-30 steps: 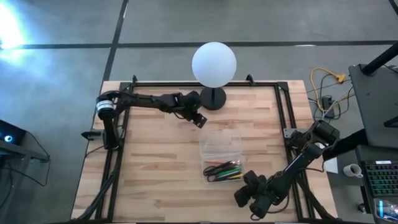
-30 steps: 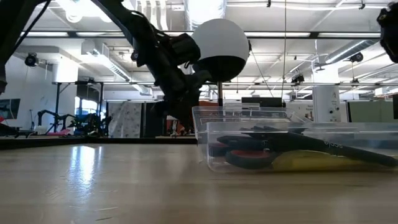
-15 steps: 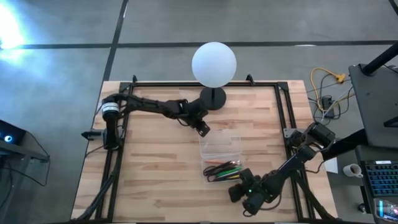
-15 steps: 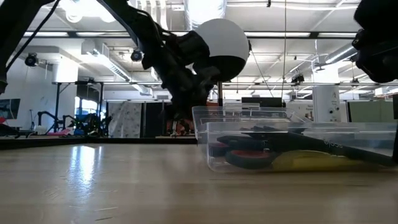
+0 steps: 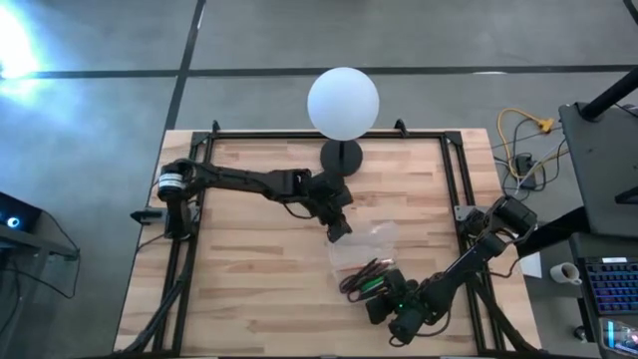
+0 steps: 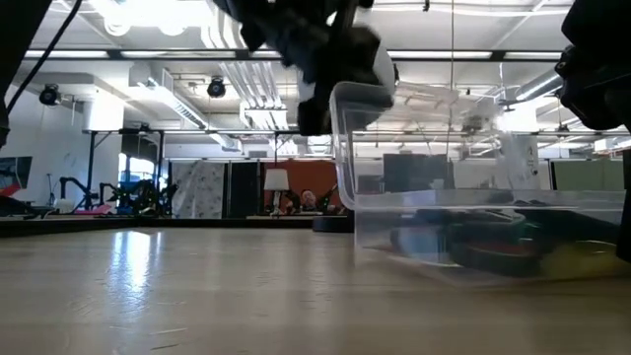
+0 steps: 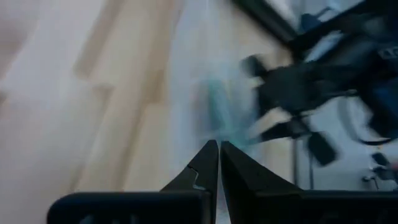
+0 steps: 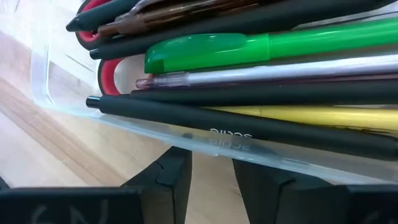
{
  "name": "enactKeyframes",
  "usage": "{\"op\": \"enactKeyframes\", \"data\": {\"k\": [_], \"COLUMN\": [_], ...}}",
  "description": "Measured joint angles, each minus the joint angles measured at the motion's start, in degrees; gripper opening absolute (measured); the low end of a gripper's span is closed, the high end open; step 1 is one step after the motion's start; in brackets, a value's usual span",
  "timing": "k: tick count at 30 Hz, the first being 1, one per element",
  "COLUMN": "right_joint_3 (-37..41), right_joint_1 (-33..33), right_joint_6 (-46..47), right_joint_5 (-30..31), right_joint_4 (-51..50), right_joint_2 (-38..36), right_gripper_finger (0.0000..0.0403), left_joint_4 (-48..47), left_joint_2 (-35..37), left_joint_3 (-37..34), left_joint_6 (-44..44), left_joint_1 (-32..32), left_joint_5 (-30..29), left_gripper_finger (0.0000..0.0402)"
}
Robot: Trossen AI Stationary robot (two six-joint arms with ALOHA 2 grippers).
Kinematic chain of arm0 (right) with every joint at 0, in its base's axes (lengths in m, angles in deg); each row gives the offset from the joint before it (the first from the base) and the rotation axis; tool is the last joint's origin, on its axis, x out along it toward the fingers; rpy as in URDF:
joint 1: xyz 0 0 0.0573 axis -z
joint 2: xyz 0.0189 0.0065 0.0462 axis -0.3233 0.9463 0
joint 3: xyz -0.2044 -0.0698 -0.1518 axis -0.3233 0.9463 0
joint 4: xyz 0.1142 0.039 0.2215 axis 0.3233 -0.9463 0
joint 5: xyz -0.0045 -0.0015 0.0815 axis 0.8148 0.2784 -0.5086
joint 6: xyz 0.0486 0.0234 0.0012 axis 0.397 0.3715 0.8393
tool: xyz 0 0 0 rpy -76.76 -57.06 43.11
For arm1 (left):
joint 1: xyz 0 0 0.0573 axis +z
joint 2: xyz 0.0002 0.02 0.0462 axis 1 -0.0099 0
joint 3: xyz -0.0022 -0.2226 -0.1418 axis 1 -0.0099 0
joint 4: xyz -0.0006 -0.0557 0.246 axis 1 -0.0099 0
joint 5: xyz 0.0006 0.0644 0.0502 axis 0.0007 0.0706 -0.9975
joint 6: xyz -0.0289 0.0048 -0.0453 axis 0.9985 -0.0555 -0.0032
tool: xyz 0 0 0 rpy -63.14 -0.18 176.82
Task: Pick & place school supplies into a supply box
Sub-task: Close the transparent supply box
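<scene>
The clear supply box (image 5: 377, 242) lies flat on the table (image 6: 463, 276), its open lid raised. Pens and red-handled scissors (image 5: 363, 277) lie heaped in its tray; through the wall I see a green pen (image 8: 249, 46), a yellow one, black ones and the scissors' red handle (image 8: 107, 73). My left gripper (image 5: 340, 228) is shut at the raised lid. My right gripper (image 5: 383, 296) is open, low at the box's near side, with the clear wall (image 8: 205, 142) right in front of its fingers. My left gripper pinches the edge of the box's raised lid between its two fingers, coming from above and the table's left. The lid is lifted while the box's tray stays flat on the table. My right gripper stands close to the box's near wall; whether it touches cannot be told.
The white globe lamp (image 5: 343, 103) on its black base (image 5: 341, 158) stands at the table's far edge, behind the box. Black frame rails (image 5: 454, 189) run along the table's sides. Bare wood (image 5: 249, 269) lies left of the box. Cables and a desk are off the right edge.
My left gripper moved from beside the lamp base toward the table's near right, took hold of the box's lid and raised it. The box turned, and the pens stayed in its tray. My right gripper stayed at the box's near side.
</scene>
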Motion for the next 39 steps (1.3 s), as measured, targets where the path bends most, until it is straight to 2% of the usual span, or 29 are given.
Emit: {"op": "enactKeyframes", "data": {"k": [8,13,17,20,24,27,32,37,39], "right_joint_3": [0.02,0.04,0.04,0.06,0.05,0.04,0.04,0.07,0.07], "right_joint_1": [0.02,0.01,0.00,0.00,0.00,0.00,0.00,0.00,0.00], "right_joint_6": [-0.86,-0.80,-0.85,-1.71,-2.11,-1.90,-1.83,-1.68,-1.70], "right_joint_5": [0.81,0.78,0.58,0.35,0.29,0.21,0.12,0.08,0.04], "right_joint_4": [-1.99,-2.21,-2.16,-2.14,-2.19,-2.34,-2.36,-2.37,-2.38], "right_joint_2": [0.02,0.02,0.02,0.02,0.02,0.02,0.02,0.02,0.02], "right_gripper_finger": [0.0108,0.0107,0.0107,0.0107,0.0107,0.0107,0.0107,0.0107,0.0107], "left_joint_4": [0.60,-1.42,-4.12,-10.99,-13.77,-13.60,-5.55,1.56,5.30], "left_joint_2": [-2.70,-2.53,0.69,1.16,-0.45,-2.10,-2.35,-2.35,-2.24], "left_joint_3": [3.88,3.62,4.28,4.05,1.09,-3.42,-11.42,-15.12,-15.56], "left_joint_6": [0.99,-0.16,-2.16,-2.95,-3.65,-4.29,-4.39,-1.40,-1.36], "left_joint_1": [-5.15,-5.80,-1.20,3.36,8.37,8.73,6.75,4.57,4.07], "left_joint_5": [-0.61,-11.70,-18.12,-23.13,-20.34,-17.95,-9.41,-8.49,-5.64], "left_gripper_finger": [0.0003,0.0003,0.0003,0.0003,0.0003,0.0003,0.0003,0.0003,0.0003]}}
